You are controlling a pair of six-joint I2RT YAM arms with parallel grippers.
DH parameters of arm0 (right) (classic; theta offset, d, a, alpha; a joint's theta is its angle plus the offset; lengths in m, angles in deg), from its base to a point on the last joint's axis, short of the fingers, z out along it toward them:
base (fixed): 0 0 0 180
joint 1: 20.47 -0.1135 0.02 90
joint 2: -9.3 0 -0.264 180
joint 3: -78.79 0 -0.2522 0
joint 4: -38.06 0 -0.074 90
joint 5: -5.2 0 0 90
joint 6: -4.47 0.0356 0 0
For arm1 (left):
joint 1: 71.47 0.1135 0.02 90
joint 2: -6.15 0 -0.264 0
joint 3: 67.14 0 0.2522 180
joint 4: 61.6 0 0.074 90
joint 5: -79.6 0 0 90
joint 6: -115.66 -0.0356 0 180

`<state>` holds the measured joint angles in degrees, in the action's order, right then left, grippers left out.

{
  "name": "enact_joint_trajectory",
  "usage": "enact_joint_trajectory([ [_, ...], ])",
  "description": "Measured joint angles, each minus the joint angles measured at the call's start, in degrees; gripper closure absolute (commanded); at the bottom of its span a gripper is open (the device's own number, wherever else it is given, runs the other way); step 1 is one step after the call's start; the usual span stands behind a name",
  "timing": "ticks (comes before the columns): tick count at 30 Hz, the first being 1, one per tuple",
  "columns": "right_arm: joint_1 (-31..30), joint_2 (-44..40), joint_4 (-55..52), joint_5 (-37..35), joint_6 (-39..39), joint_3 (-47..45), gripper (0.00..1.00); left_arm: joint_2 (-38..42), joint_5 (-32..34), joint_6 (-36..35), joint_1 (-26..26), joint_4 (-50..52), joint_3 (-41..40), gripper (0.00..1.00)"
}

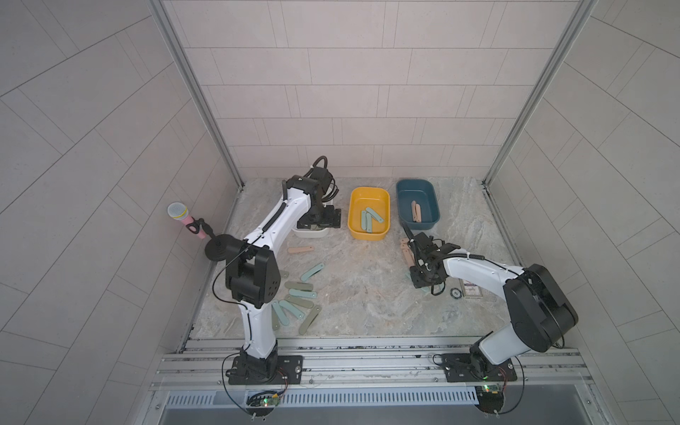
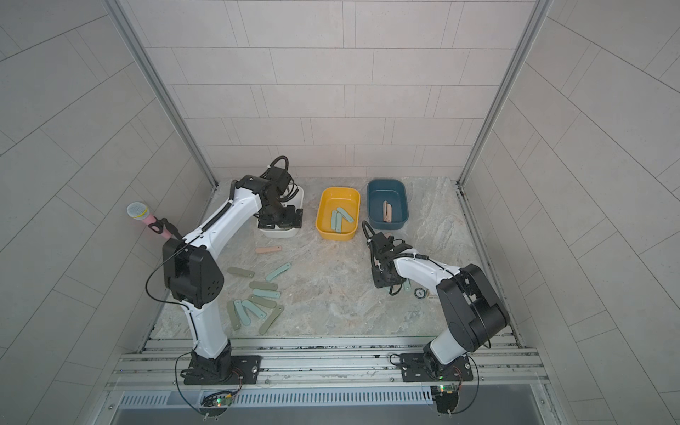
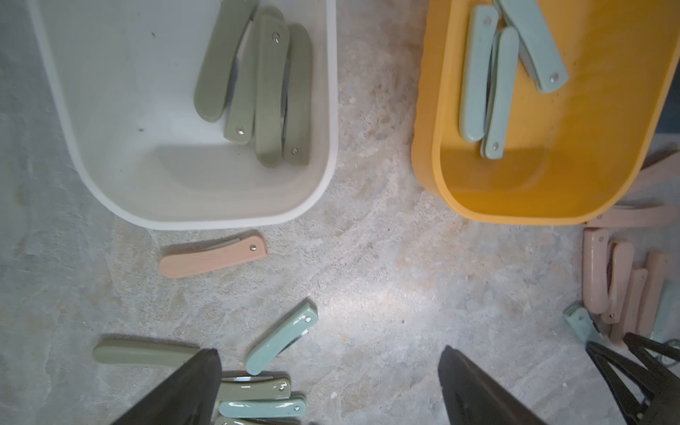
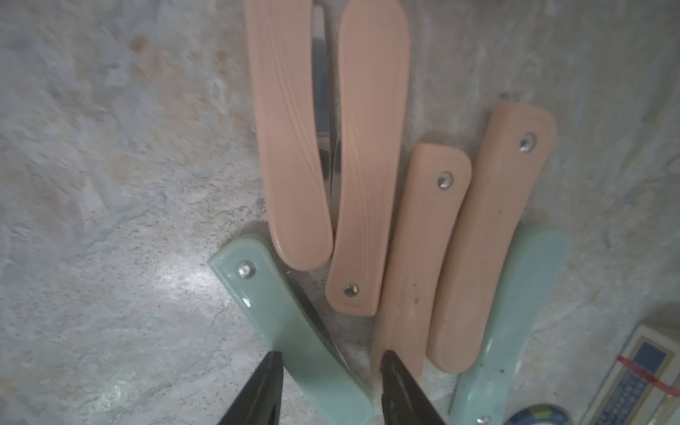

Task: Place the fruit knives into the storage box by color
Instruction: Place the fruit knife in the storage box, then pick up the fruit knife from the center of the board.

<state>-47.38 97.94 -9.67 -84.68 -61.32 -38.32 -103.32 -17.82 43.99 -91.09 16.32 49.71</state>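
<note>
Teal is the colour in hand on the right. The right gripper (image 4: pixel 331 353) is down at the table in a loose cluster of knives. Its jaws stand partway in, one at each long edge of a light teal fruit knife (image 4: pixel 290 323), but I cannot tell whether they pinch it yet. That knife lies between the fingertips and touches the peach-pink fruit knives (image 4: pixel 368 147) beside it. The cluster sits near the yellow box (image 1: pixel 368 197), on the robot's side of it and toward the blue box (image 1: pixel 427 202).

The step looks like the pickup of a teal knife. The next move calls for a firm close that does not drag the pink neighbour, then a lift and a short carry to the yellow box, where teal knives (image 3: pixel 478 73) already lie.

The left gripper (image 3: pixel 327 351) hangs empty, jaws spread wide, over the table in front of the white box (image 3: pixel 333 110). That box is just beside the yellow box on its other side and holds olive-green knives (image 3: pixel 268 92). More loose knives (image 1: pixel 300 294) lie well apart from the yellow box, toward the left arm's base.
</note>
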Motion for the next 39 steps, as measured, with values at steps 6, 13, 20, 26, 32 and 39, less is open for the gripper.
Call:
enact_joint_trajectory([
  [6, -1.99, -0.02, -0.22, -0.7, 1.25, -0.85, 0.57, 0.2, -2.25, 0.24, -0.28, -2.08, -5.86, 0.0],
  [13, -4.72, 0.0, -1.44, -2.38, 3.85, -1.25, 0.58, 1.03, -3.91, 0.22, -0.28, -4.39, -9.33, 0.0],
  [20, -5.42, 0.17, -1.88, -3.28, 6.21, -1.77, 0.56, 3.15, -5.49, 0.31, -0.28, -6.19, -12.02, 0.0],
  [26, -5.73, 1.05, -1.86, -3.72, 7.3, -1.07, 0.78, 3.74, -5.9, 0.35, -0.31, -7.17, -12.94, 0.0],
  [32, -7.34, 0.48, -2.38, -3.72, 8.07, -1.07, 0.8, 4.87, -6.08, 0.98, -0.31, -7.65, -13.68, 0.0],
  [39, -10.34, -4.0, -5.81, -2.38, 8.81, 1.7, 0.82, 5.99, -5.99, 1.84, -0.31, -7.87, -14.64, 0.0],
])
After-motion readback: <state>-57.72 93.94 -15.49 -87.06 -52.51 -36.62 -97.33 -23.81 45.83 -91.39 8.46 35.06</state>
